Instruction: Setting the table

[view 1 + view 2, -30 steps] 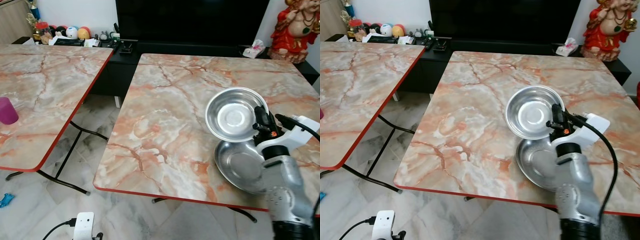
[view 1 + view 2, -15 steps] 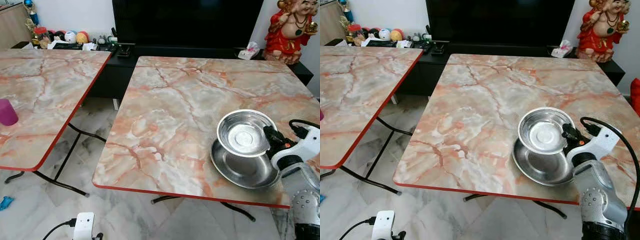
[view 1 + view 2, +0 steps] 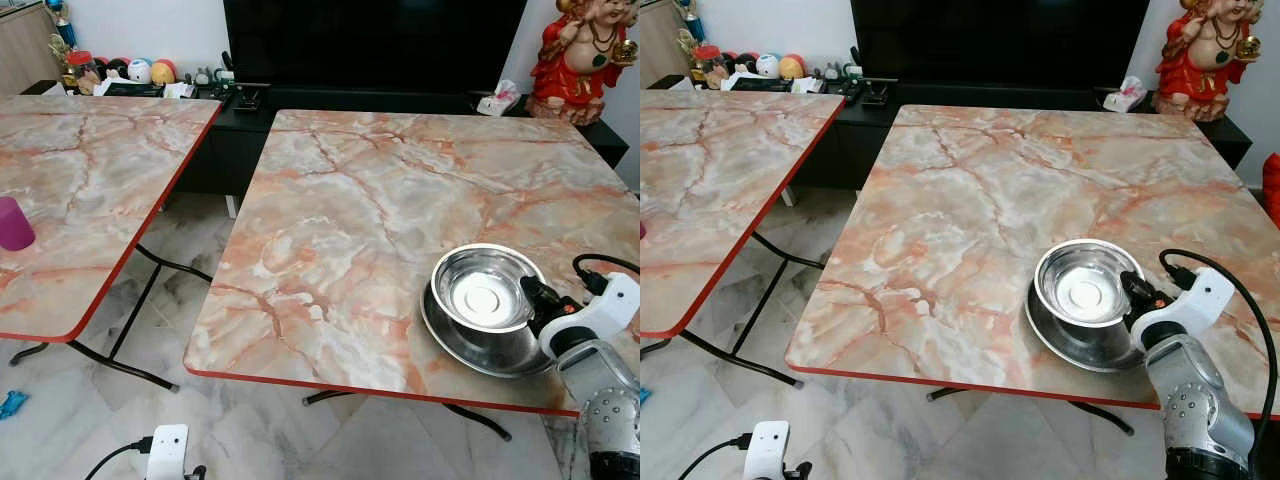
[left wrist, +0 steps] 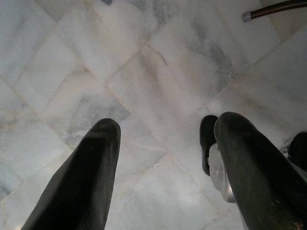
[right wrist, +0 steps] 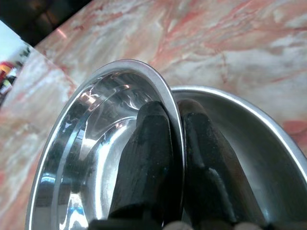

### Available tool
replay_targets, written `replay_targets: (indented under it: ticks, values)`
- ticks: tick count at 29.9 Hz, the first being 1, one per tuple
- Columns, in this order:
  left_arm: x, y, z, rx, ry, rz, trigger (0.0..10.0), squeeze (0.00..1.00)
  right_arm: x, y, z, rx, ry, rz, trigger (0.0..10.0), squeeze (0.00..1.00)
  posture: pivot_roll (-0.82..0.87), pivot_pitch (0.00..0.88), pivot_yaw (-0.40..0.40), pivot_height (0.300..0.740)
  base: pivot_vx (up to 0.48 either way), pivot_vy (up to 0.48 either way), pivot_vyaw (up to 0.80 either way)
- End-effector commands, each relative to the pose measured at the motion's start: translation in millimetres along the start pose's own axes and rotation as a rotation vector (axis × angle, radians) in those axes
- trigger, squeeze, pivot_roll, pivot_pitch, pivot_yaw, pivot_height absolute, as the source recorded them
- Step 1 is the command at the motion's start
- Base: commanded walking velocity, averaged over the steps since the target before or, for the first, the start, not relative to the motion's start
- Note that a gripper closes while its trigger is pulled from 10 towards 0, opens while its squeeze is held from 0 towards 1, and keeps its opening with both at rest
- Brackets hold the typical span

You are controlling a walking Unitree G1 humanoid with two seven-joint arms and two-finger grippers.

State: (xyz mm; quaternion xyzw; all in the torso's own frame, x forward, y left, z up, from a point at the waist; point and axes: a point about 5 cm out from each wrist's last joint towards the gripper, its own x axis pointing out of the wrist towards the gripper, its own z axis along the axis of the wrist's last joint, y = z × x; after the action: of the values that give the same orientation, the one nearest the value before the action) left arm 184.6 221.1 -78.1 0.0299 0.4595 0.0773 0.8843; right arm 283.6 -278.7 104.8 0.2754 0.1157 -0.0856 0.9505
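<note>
A steel bowl sits inside a wider steel plate near the front right corner of the marble table. My right gripper is shut on the bowl's right rim. The right wrist view shows one finger inside the bowl and the other outside it, over the plate. My left gripper hangs open above the pale tiled floor.
A second marble table stands to the left with a purple cup on it. A gap of tiled floor separates the tables. A black TV cabinet and a red statue line the back wall.
My right gripper has lowered the bowl from above the table down into the plate. The camera has shifted a little.
</note>
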Motion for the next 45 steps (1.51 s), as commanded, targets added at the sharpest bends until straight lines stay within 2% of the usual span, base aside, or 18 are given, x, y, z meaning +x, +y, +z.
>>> replay_targets:
  ticks: [1,9,10,11,12,16,19,20,21,22,23,35,36,37,38,41,44,45]
  values:
    - [-0.6,-0.1,-5,0.014,0.025,-0.003,10.0,0.0,0.1,-2.8,-2,-0.016,0.017,-0.012,10.0,0.0,-0.03,0.024,0.012,0.74,0.0,0.0,0.0]
    - [-0.7,0.3,-6,0.013,0.026,-0.002,10.0,0.0,0.9,-3.8,-9,-0.017,0.047,-0.017,10.0,0.0,-0.03,0.024,0.012,0.74,0.0,0.0,0.0]
    - [-0.7,0.5,-6,0.013,0.026,-0.001,10.0,0.0,1.0,-3.6,-9,-0.016,0.051,-0.014,10.0,0.42,-0.03,0.025,0.013,0.74,0.0,0.0,0.0]
    - [-0.7,0.6,-6,0.014,0.026,-0.001,10.0,0.0,1.1,-3.5,-10,-0.015,0.054,-0.012,10.0,0.42,-0.03,0.025,0.013,0.74,0.0,0.0,0.0]
    - [-0.7,0.7,-6,0.014,0.026,-0.001,10.0,0.0,1.1,-3.5,-10,-0.017,0.056,-0.011,10.0,0.93,-0.03,0.025,0.012,0.74,0.0,0.0,0.0]
    - [-0.7,1.4,-5,0.015,0.026,0.0,10.0,0.0,1.0,-4.2,-9,-0.039,0.06,-0.017,10.0,0.91,-0.03,0.025,0.013,0.74,0.0,0.0,0.0]
    - [-0.6,1.9,-5,0.015,0.026,-0.001,10.0,0.0,0.9,-5.8,-8,-0.063,0.068,-0.03,10.0,0.81,-0.03,0.027,0.013,0.74,0.0,0.0,0.0]
    - [-0.6,1.9,-5,0.015,0.026,-0.001,10.0,0.0,0.9,-5.9,-8,-0.065,0.068,-0.031,10.0,0.81,-0.03,0.027,0.013,0.74,0.0,0.0,0.0]
    - [-0.7,2.1,-5,0.015,0.026,-0.001,10.0,0.0,0.9,-6.3,-8,-0.067,0.068,-0.033,10.0,0.41,-0.03,0.026,0.014,0.74,0.0,0.0,0.0]
    - [-0.7,2.1,-5,0.015,0.026,0.0,10.0,0.0,0.8,-6.6,-8,-0.069,0.067,-0.035,10.0,0.24,-0.03,0.027,0.014,0.74,0.0,0.0,0.0]
    - [-0.7,2.3,-5,0.015,0.026,0.0,10.0,0.0,0.6,-8.0,-6,-0.078,0.063,-0.041,10.0,0.13,-0.03,0.027,0.014,0.74,0.0,0.0,0.0]
    - [-1.8,8.8,-9,0.014,0.031,0.004,10.0,0.0,-1.8,-18.1,3,-0.117,0.048,-0.086,10.0,0.13,-0.03,0.025,0.015,0.74,0.0,0.0,0.0]
    - [-2.0,10.2,-10,0.013,0.033,0.006,10.0,0.0,-2.2,-19.0,4,-0.136,0.045,-0.094,10.0,0.13,-0.03,0.026,0.016,0.74,0.0,0.0,0.0]
    - [-2.1,10.8,-10,0.012,0.034,0.006,10.0,0.0,-2.3,-19.4,5,-0.146,0.045,-0.098,10.0,0.04,-0.03,0.026,0.016,0.74,0.0,0.0,0.0]
    - [-2.4,12.1,-11,0.012,0.035,0.007,10.0,0.0,-2.6,-20.3,9,-0.19,0.014,-0.12,10.0,0.0,-0.03,0.026,0.016,0.74,0.0,0.0,0.0]
    - [-2.7,13.5,-12,0.009,0.036,0.008,10.0,0.0,-2.6,-17.1,17,-0.202,-0.05,-0.119,10.0,0.0,-0.03,0.025,0.015,0.74,0.0,0.0,0.0]
    - [-3.0,14.5,-13,0.008,0.035,0.009,10.0,0.0,-6.1,-7.2,29,-0.359,-0.176,-0.111,10.0,0.0,-0.02,0.024,0.014,0.74,0.0,0.0,0.0]
    - [-3.0,14.6,-13,0.008,0.035,0.009,10.0,0.0,-7.1,-3.5,32,-0.383,-0.218,-0.094,10.0,0.0,-0.02,0.024,0.013,0.74,0.0,0.0,0.0]
